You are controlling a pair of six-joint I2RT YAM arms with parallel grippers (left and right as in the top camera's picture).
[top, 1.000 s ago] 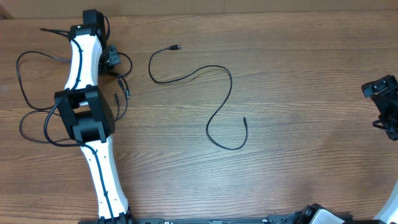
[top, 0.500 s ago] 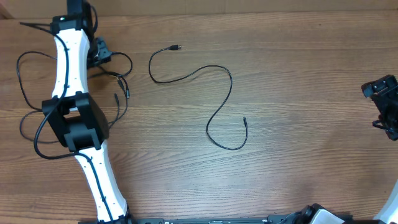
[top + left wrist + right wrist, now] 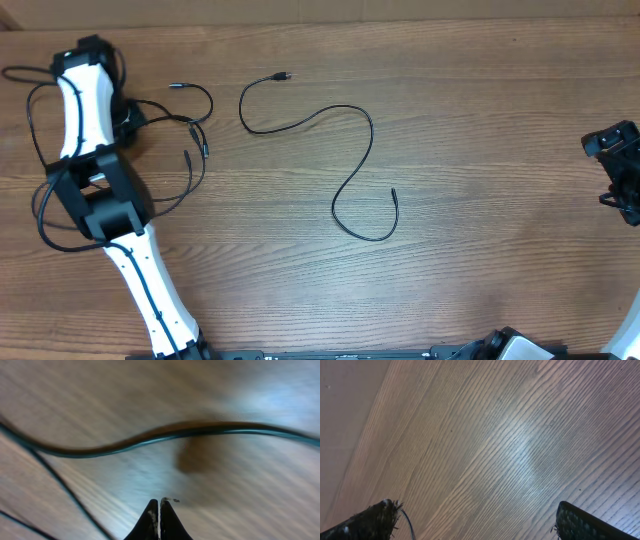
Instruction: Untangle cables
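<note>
The left arm [image 3: 85, 110] reaches to the worktop's [image 3: 480, 120] left side, the left jaws clenched on nothing, a blurred strand [image 3: 150, 437] of the tangled cables [image 3: 204, 148] crossing just ahead of their tips. One loose cable [image 3: 371, 140] snakes mid-worktop. The right jaws stand released at the right edge, well apart from both.

Overhead, the table [image 3: 480, 120] is evenly bright and sharp, with faint shadows. The left wrist view is smeared, its cable [image 3: 165, 435] blurred under pale glare. The right wrist view shows a soft sheen.
</note>
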